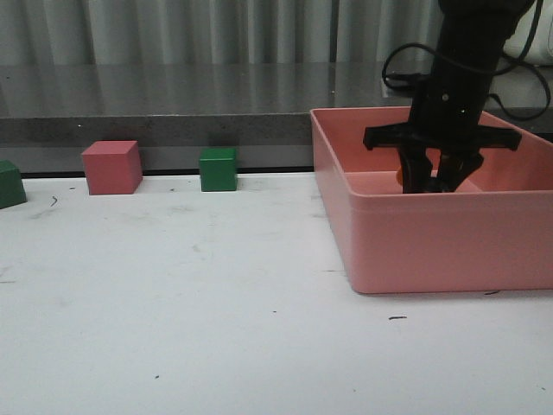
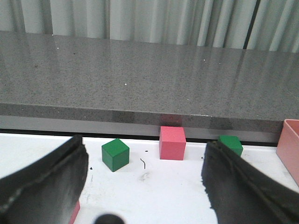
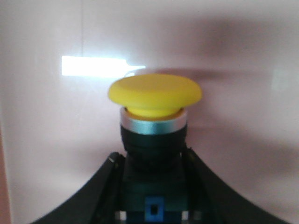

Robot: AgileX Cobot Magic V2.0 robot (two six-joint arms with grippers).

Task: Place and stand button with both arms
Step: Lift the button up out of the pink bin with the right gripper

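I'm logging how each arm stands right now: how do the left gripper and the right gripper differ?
The right gripper has its fingers closed around the button's black body; the left gripper is open and holds nothing. The right gripper reaches down inside the pink bin; the left gripper faces the white table with its cubes. Both have black fingers.

Pink bin (image 1: 415, 246) on white table (image 1: 173, 328) — pink cube (image 1: 111, 167), two green cubes (image 1: 218, 169) (image 1: 10, 184) along far edge.
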